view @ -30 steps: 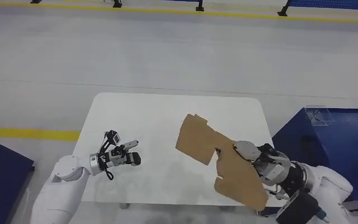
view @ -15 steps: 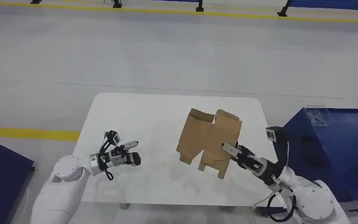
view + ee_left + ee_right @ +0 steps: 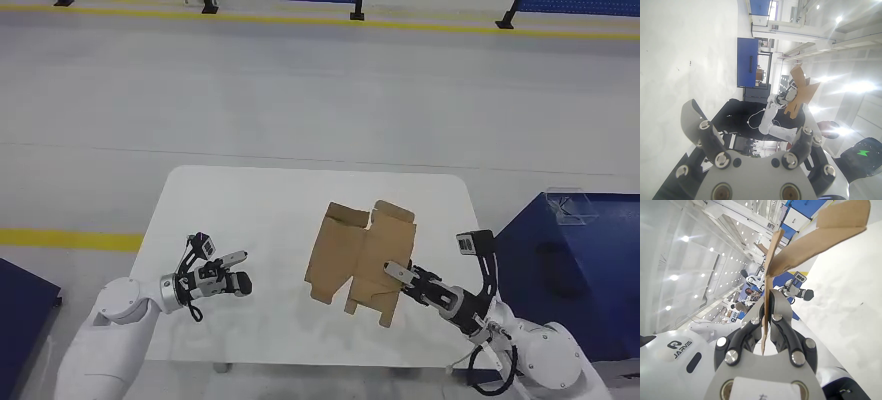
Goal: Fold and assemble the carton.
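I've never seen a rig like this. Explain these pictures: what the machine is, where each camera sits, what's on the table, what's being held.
This is a two-armed robot at a white table. The top view looks down from a camera above its arms. The other two pictures come from a camera on each wrist, so each shows its own gripper up close. The right gripper is shut on the edge of a brown carton, a flattened cardboard sheet with flaps, not yet folded into a box. It seems to be held above the table rather than lying on it. The left gripper is open, holds nothing and hovers over the table's other side.
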Tool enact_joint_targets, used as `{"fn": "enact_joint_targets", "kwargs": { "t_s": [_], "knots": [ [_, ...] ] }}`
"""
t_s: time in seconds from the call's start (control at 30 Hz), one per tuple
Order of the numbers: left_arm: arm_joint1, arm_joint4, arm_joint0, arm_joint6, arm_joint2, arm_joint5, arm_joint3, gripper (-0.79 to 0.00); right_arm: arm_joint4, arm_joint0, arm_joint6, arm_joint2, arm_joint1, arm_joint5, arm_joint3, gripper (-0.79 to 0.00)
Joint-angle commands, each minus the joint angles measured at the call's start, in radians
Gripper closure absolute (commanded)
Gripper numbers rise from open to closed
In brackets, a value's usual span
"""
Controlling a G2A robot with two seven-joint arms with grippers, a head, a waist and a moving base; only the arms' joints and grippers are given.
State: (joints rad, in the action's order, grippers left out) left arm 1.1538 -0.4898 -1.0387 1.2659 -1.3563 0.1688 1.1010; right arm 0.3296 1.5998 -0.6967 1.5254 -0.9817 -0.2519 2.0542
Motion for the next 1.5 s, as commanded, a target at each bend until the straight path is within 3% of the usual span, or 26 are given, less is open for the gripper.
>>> {"fn": "enact_joint_targets", "kwargs": {
  "t_s": [0.0,0.13,0.37,0.5,0.57,0.63,0.7,0.83,0.9,0.93,1.13,1.27,1.37,1.47],
  "knots": [
    [-0.004,-0.009,-0.004,-0.004,-0.018,0.034,0.027,-0.785,0.134,-0.026,-0.042,-0.061,-0.003,0.099,-0.019,0.000],
    [-0.008,-0.094,-0.027,0.063,-0.035,0.049,0.093,-0.785,0.057,-0.102,-0.094,-0.167,-0.009,0.160,-0.085,0.000],
    [-0.007,-0.052,-0.045,0.074,0.022,0.045,0.192,-0.785,0.062,-0.193,-0.121,-0.269,-0.024,0.194,-0.165,0.000],
    [-0.005,-0.036,-0.055,0.062,0.051,0.071,0.224,-0.431,0.054,-0.224,-0.130,-0.301,-0.029,0.203,-0.186,0.000],
    [-0.003,-0.049,-0.058,0.066,0.062,0.079,0.229,-0.326,0.065,-0.235,-0.127,-0.314,-0.033,0.209,-0.198,0.000],
    [-0.003,-0.062,-0.058,0.079,0.073,0.085,0.234,-0.135,0.062,-0.247,-0.126,-0.325,-0.035,0.212,-0.206,0.000],
    [-0.002,-0.080,-0.060,0.085,0.075,0.106,0.236,0.000,0.063,-0.255,-0.125,-0.333,-0.038,0.217,-0.212,0.000],
    [-0.003,-0.088,-0.057,0.089,0.079,0.114,0.229,0.000,0.075,-0.265,-0.122,-0.340,-0.041,0.229,-0.210,0.000],
    [-0.003,-0.104,-0.057,0.088,0.080,0.123,0.225,0.000,0.081,-0.267,-0.121,-0.340,-0.041,0.238,-0.209,-0.379],
    [-0.003,-0.115,-0.058,0.094,0.080,0.128,0.225,0.000,0.075,-0.267,-0.117,-0.339,-0.041,0.242,-0.208,-0.785],
    [-0.006,-0.157,-0.072,0.129,0.072,0.178,0.242,0.000,0.073,-0.255,-0.094,-0.315,-0.040,0.255,-0.228,-0.785],
    [-0.010,-0.153,-0.098,0.141,0.061,0.244,0.275,0.000,0.313,-0.240,-0.052,-0.256,-0.046,0.324,-0.304,-0.785],
    [-0.016,-0.116,-0.130,0.109,0.059,0.276,0.347,0.000,0.485,-0.245,-0.091,-0.229,-0.050,0.379,-0.344,-0.785],
    [-0.026,-0.070,-0.166,0.079,0.061,0.306,0.402,0.000,0.521,-0.251,-0.145,-0.227,-0.050,0.407,-0.344,-0.785]
  ]
}}
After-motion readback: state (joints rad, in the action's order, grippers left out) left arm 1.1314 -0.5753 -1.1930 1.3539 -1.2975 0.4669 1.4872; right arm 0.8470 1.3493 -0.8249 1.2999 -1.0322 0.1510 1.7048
